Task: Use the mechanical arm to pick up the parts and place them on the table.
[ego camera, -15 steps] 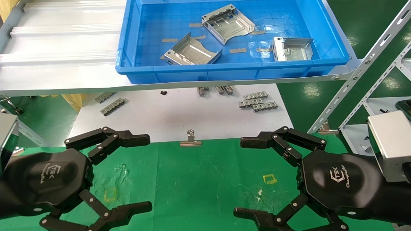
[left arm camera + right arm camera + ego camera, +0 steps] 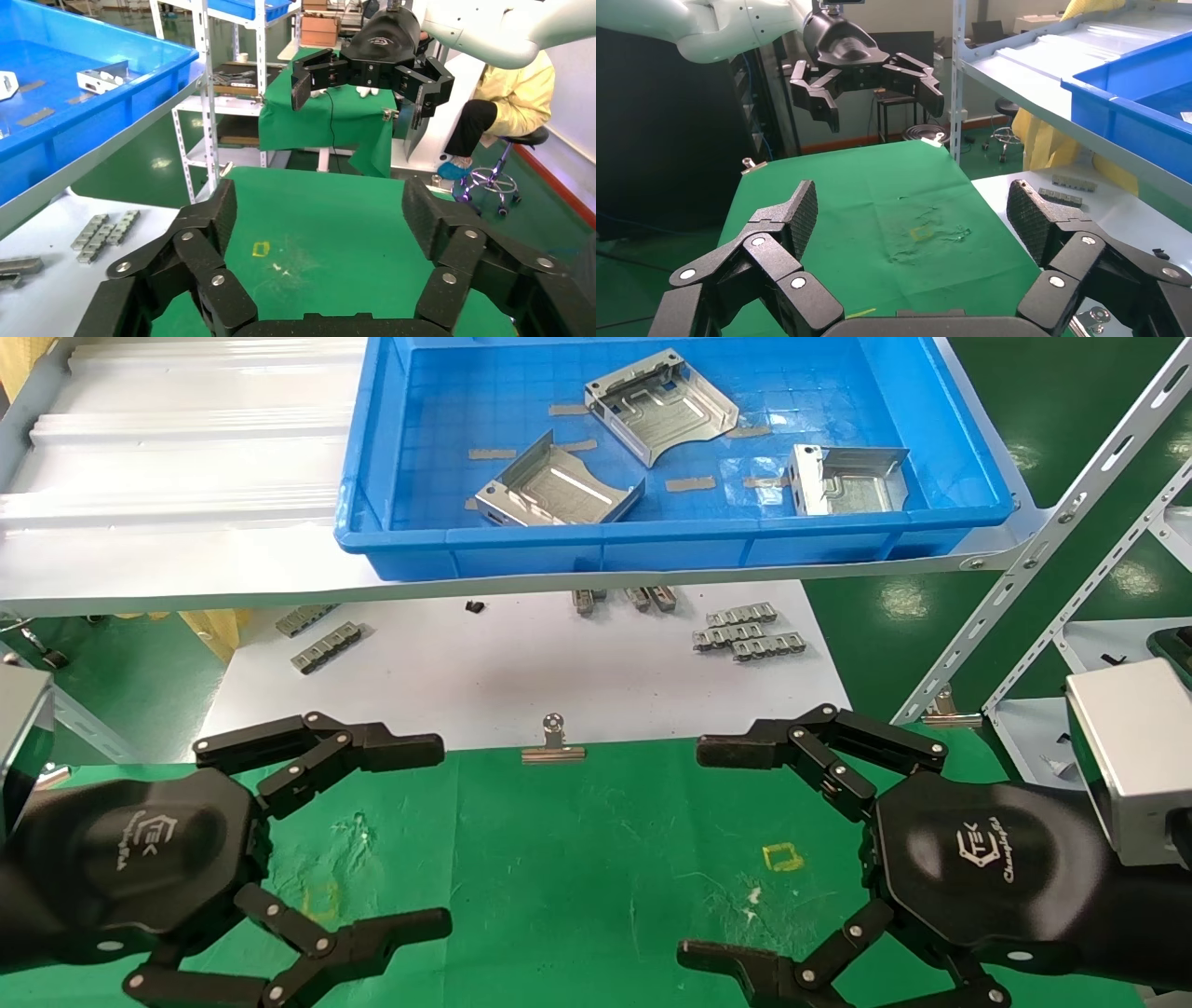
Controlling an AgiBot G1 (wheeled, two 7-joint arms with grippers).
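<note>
Three shiny silver parts lie in the blue bin [image 2: 652,547] on the shelf: one at the front left [image 2: 559,486], one at the back [image 2: 661,404], one at the right [image 2: 849,479]. One part also shows in the left wrist view [image 2: 102,77]. My left gripper [image 2: 438,836] hovers open and empty over the left of the green table [image 2: 577,859]. My right gripper [image 2: 694,851] hovers open and empty over the table's right. The wrist views show each gripper, left [image 2: 316,210] and right [image 2: 912,210], wide open above bare cloth.
A white board [image 2: 521,663] lies under the shelf, with grey toothed strips [image 2: 745,635] on it and a binder clip [image 2: 554,747] at its edge. Slanted metal shelf struts [image 2: 1043,542] stand at the right. A yellow square [image 2: 782,856] marks the cloth.
My left gripper's fingers stand a little closer together, still open. The right gripper and the parts have not moved.
</note>
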